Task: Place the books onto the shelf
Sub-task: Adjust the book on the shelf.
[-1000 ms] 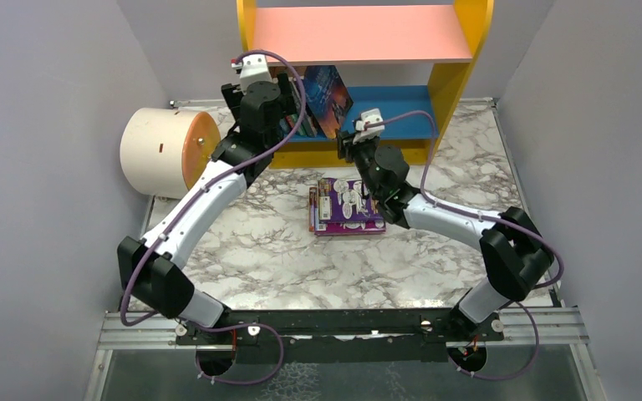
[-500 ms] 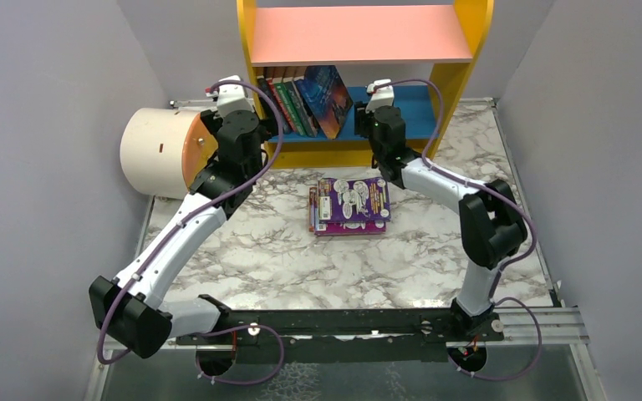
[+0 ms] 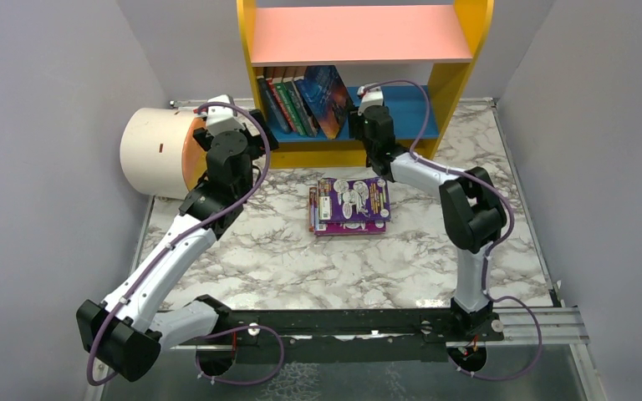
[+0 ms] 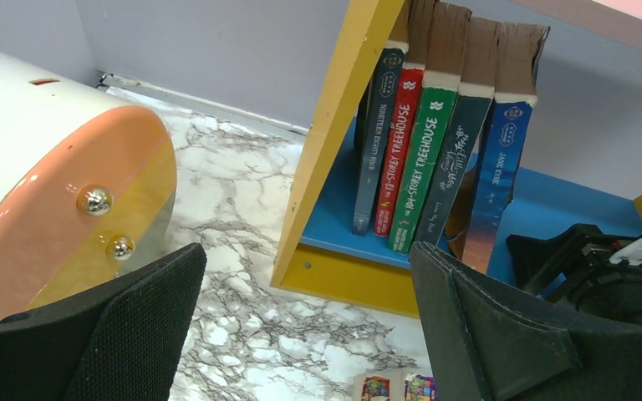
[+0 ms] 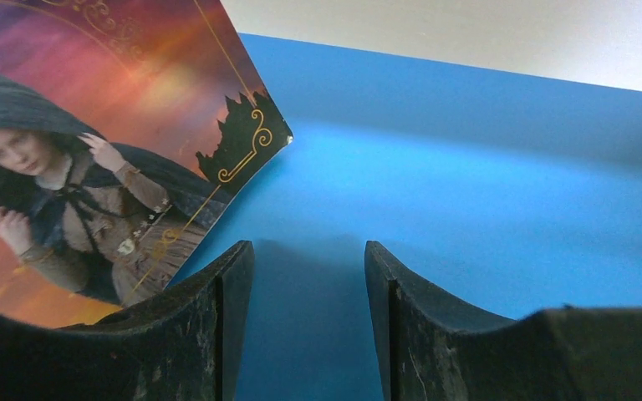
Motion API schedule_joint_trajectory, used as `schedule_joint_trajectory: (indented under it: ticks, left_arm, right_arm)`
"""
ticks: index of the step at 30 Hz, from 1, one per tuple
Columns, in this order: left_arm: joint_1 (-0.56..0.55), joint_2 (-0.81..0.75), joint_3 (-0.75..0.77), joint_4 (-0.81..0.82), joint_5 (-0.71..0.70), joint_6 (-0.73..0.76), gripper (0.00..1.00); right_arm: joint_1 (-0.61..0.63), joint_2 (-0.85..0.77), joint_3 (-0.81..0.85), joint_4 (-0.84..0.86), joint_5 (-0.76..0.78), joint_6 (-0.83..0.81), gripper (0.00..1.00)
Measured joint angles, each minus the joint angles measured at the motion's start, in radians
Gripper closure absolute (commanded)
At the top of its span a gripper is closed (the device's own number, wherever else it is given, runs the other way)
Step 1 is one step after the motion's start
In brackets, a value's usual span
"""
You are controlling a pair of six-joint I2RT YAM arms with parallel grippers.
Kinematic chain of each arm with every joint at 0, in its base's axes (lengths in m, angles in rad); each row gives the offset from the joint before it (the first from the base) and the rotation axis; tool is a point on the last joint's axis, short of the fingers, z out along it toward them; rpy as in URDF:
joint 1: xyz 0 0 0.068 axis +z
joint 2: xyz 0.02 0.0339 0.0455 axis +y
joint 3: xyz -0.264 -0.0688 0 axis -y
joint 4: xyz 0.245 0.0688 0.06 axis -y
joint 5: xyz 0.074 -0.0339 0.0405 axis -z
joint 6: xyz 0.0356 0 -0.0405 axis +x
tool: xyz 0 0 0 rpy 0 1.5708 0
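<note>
The shelf [image 3: 359, 33] has yellow sides, a pink upper board and a blue lower board [image 3: 410, 113]. Several books [image 3: 301, 100] stand leaning on the left of the lower board; their spines [image 4: 422, 159] show in the left wrist view. More books lie stacked on the table, a purple one [image 3: 353, 203] on top. My left gripper [image 3: 259, 140] [image 4: 301, 326] hangs open and empty just left of the shelf's front corner. My right gripper [image 3: 363, 113] [image 5: 309, 317] is open over the blue board [image 5: 468, 167], beside the rightmost leaning book [image 5: 75, 184], holding nothing.
A cream cylinder with an orange end [image 3: 160, 150] [image 4: 42, 167] lies on the marble table [image 3: 284, 251] close behind my left wrist. Grey walls close in both sides. The shelf's yellow side panel [image 4: 334, 142] stands between my left gripper and the books.
My left arm has drawn back left from the shelf and its jaws have widened, uncovering the standing books. My right arm has come down from the shelf's front to the lower board.
</note>
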Motion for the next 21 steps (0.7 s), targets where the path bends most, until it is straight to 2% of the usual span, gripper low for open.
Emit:
schedule_joint_trajectory:
  ticks: [8,21]
  left_arm:
    - [0.0,-0.014,-0.031,0.008,0.005,-0.011,0.14]
    - [0.0,-0.035,-0.056,0.026,0.005,-0.022,0.14]
  right_arm:
    - [-0.005,0.066,0.059,0.014,-0.023,0.001,0.5]
    - [-0.008,0.189,0.22,0.016,-0.151,-0.001,0.5]
